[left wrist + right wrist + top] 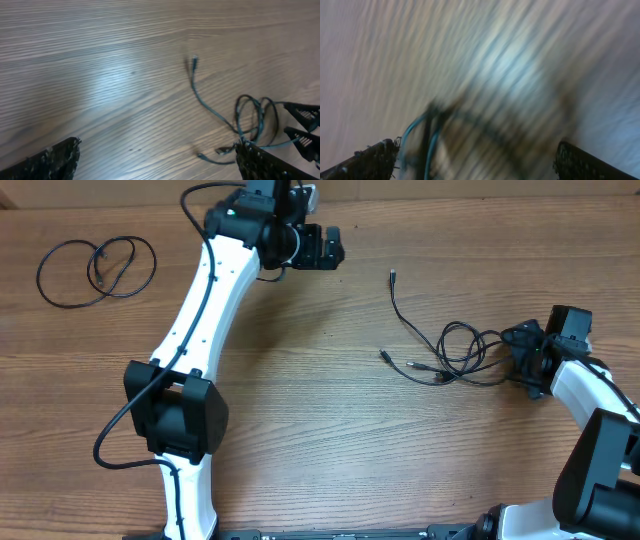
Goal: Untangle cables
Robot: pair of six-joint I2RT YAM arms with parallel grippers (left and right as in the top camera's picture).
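My right gripper [518, 360], fingers spread, sits at the right edge of the tangled cables [458, 356], seemingly to take a strand. My left gripper [332, 246], also spread, hovers well apart, while one looped cable [95, 270] lies alone far left.

Overhead: bright, even light, sharp throughout, shadows faint. Left wrist: pale glare patch on bench [112, 75], focus slightly soft. Right wrist: heavy motion blur, grain streaked diagonally, glare near centre, cables [427, 132] smeared.
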